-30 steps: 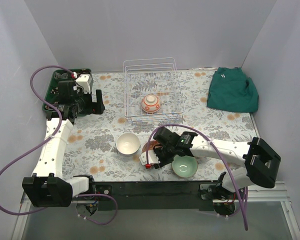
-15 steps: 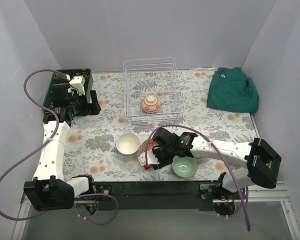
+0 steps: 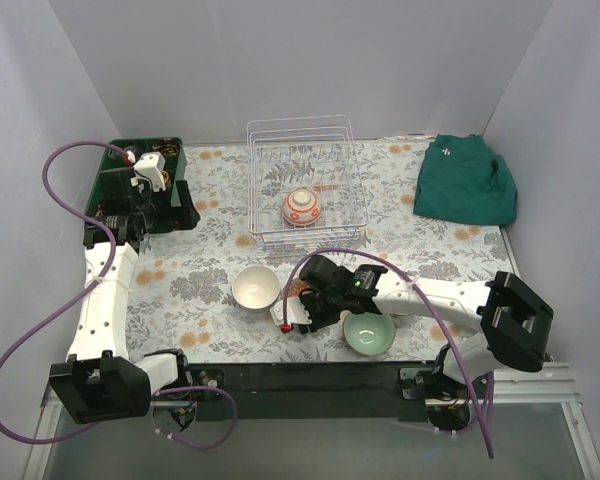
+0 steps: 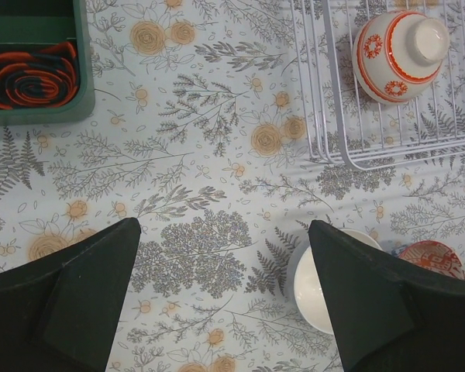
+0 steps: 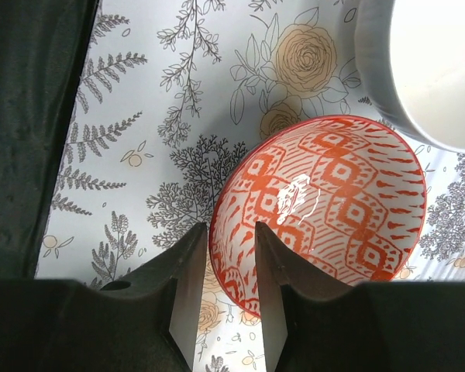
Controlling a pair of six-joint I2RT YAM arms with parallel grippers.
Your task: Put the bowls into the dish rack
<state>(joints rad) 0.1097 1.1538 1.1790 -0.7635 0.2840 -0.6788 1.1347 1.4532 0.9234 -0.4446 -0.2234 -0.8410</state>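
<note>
The wire dish rack (image 3: 300, 150) stands at the back middle with a red-white bowl (image 3: 303, 207) upside down in it; both also show in the left wrist view, rack (image 4: 333, 147) and bowl (image 4: 395, 56). A white bowl (image 3: 255, 287) and a mint green bowl (image 3: 369, 333) sit near the front. My right gripper (image 3: 298, 305) is still partly open around the rim of the orange-red patterned bowl (image 5: 333, 194), one finger inside and one outside (image 5: 229, 232). My left gripper (image 3: 185, 212) is wide open and empty (image 4: 225, 229), high beside the green tray.
A green compartmented tray (image 3: 115, 190) at the back left holds a rolled-up black and red cloth (image 4: 31, 77). A green cloth (image 3: 465, 180) lies at the back right. White walls enclose the table.
My left arm has drawn back to the left toward the green tray. My right gripper has shifted a little left at the orange-red bowl.
</note>
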